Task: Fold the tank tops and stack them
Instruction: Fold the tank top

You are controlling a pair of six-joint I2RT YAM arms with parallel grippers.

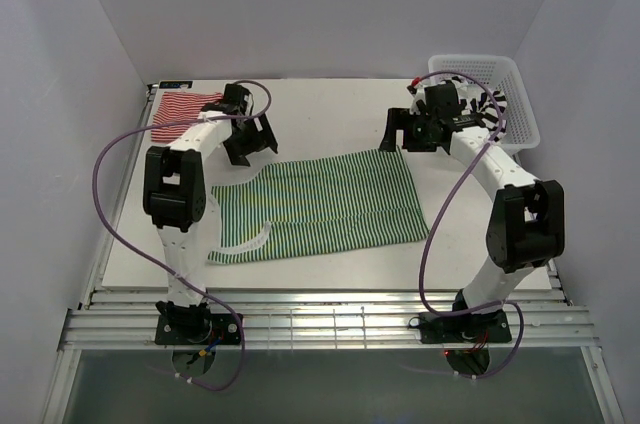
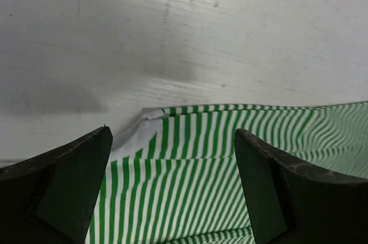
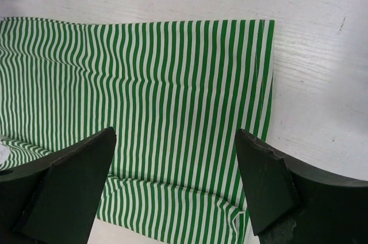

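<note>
You are looking at the green top (image 1: 320,206) lying spread flat on the tabletop (image 1: 330,109). Its straight hem is facing the right arm and its white-trimmed strap end is facing the left arm. Along its near edge a narrow strip of cloth is lying doubled over.

Your left gripper (image 1: 253,147) is hanging at the green top's far left corner, jaws standing wide apart with nothing between them. In the left wrist view the left gripper (image 2: 172,134) is framing the top's far edge, where a bit of white trim is curling up, with bare tabletop beyond it.

Your right gripper (image 1: 407,136) is hanging at the green top's far right corner, jaws also spread wide and gripping nothing. In the right wrist view the right gripper (image 3: 175,134) is framing the striped cloth, with the hem corner beyond and right of its jaws, which is lying flat.

You cannot tell whether the left gripper's fingertips are touching the cloth.

The red top (image 1: 185,109) is lying beyond the green top's far left corner, well apart from it and partly hidden behind the left arm. The basket (image 1: 478,62) is sitting beyond the green top's far right corner, and the black-and-white top (image 1: 493,107) is showing inside it, mostly hidden by the right arm.
</note>
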